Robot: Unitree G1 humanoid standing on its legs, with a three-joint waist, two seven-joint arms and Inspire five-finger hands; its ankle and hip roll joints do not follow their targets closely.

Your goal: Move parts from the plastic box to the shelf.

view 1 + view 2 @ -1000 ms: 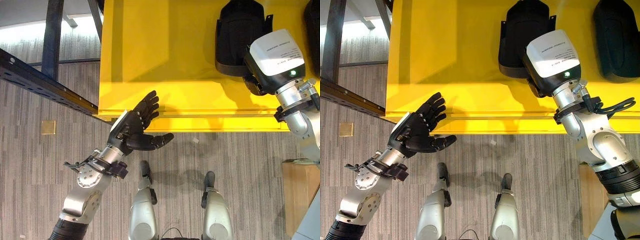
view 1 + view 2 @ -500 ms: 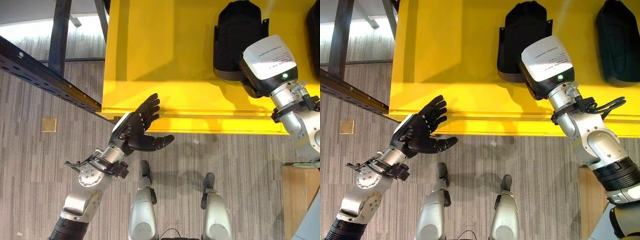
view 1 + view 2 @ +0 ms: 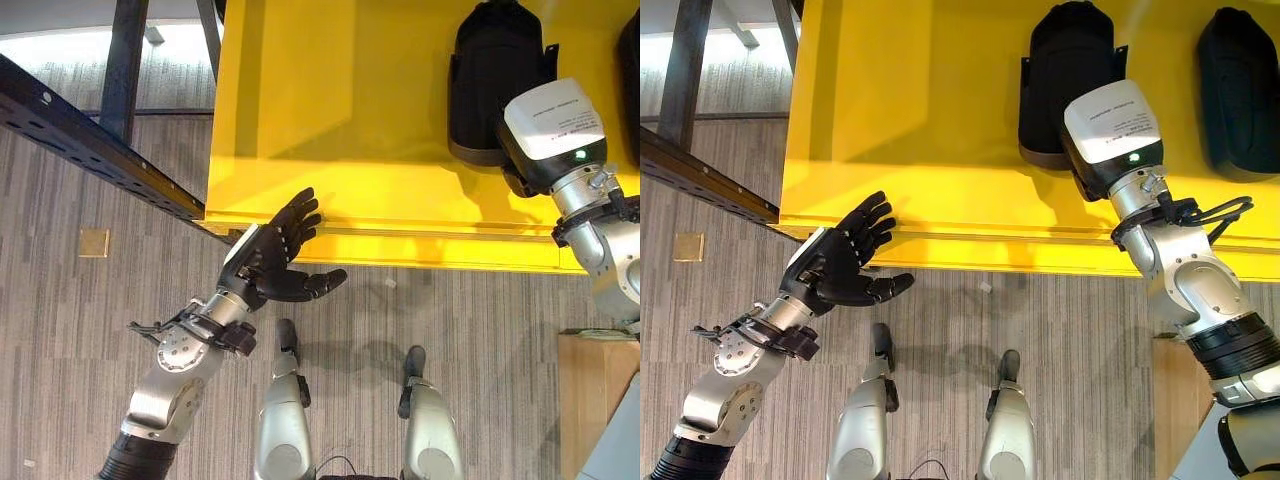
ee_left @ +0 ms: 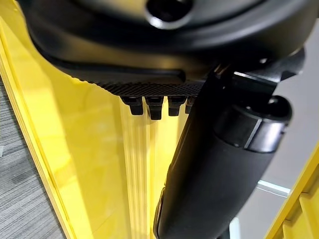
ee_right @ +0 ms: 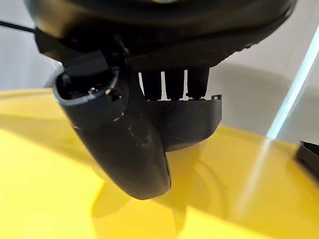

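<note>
Two hands: left hand (image 3: pixel 268 258) spread, empty at yellow shelf (image 3: pixel 340 120); right hand (image 5: pixel 124 119), fingers closed, holding black part (image 3: pixel 1065 75).

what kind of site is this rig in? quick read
Probably a workshop or parts-handling floor, not a home. A big yellow shelf surface carries identical black moulded parts, a dark steel rack beam runs alongside, and the floor is grey striped carpet tile. The left hand hangs open at the shelf edge.

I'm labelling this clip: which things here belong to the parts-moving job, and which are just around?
Job:
yellow box
black part at the right hand
second black part
left hand, open

Just around:
dark metal beam
wooden block
</note>
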